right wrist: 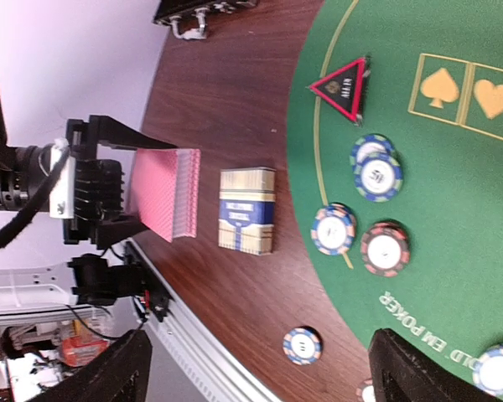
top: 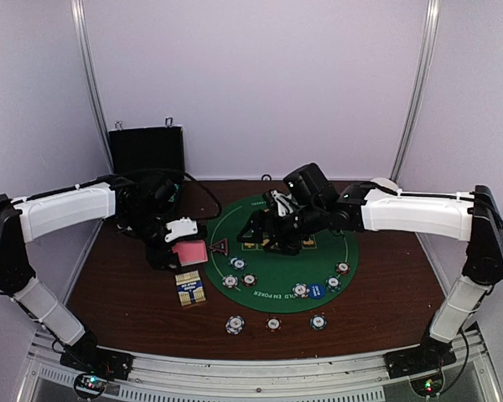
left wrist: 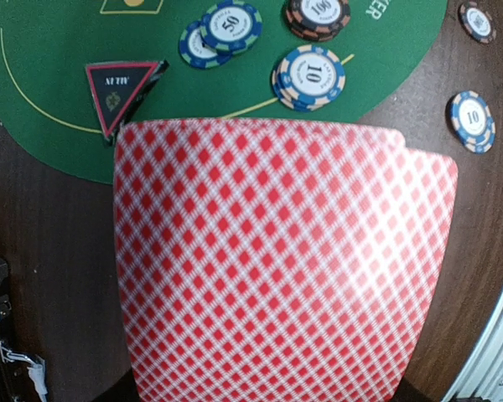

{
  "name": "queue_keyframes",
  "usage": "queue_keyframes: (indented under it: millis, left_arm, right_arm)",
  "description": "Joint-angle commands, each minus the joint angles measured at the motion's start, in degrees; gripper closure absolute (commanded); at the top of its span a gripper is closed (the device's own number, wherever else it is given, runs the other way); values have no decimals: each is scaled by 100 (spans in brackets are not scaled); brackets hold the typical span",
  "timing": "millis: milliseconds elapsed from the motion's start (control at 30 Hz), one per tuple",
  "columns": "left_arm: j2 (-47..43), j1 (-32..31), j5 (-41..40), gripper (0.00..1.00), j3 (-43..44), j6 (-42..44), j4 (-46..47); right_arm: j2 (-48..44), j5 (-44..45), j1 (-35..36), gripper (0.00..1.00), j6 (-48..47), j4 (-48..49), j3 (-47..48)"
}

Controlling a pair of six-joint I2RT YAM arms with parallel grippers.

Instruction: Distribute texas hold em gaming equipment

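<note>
My left gripper (top: 181,244) was clamped on the deck of pink-backed cards (top: 190,252), one finger on each long edge, and the deck hung above the brown table (top: 117,293) just off the 9 o'clock edge of the green felt mat (top: 356,251). In my left wrist view the diamond-patterned back filled most of the frame, with the top card fanned slightly off the one beneath.

At 6 o'clock from the deck the blue-and-gold card box (top: 190,289) lay flat on the wood. At 3 o'clock from the deck, just inside the mat's rim, sat the red-black triangle marker (top: 220,247). Past it, toward 4 o'clock, small stacks of striped poker chips (top: 237,263) rested on the felt, a 50 and a 10 readable among them. More chips and a blue marker disc (top: 315,291) curved along the mat's 5 o'clock edge. Three single chips (top: 273,323) lay in a row on bare wood at 6 o'clock from the mat.

My right gripper (right wrist: 256,352) hovered over the middle of the mat with its fingers (right wrist: 415,368) spread wide and nothing between them.

The black hard case (top: 147,149) stood upright against the back wall, at 12 o'clock from my left gripper.
</note>
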Motion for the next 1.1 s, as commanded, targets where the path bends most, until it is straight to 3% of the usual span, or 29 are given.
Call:
queue_keyframes:
  millis: [0,367,667,1067]
  left_arm:
    - [-234,-30,466,100,498,-245,-382]
    - [-255,-27,805,100,1005,-357,-778]
    - [-239,-30,826,100,1091,-358,-829]
    - [-244,-31,765,100,1028,-330,-838]
  right_arm:
    - [235,-885,-25,6,958,1677,-281]
    - [685,-1285,107,10,1508,2714,-172]
    - [1272,-1532,227,22,1768,3162,291]
    - [1587,-1700,255,24,2116,3687,394]
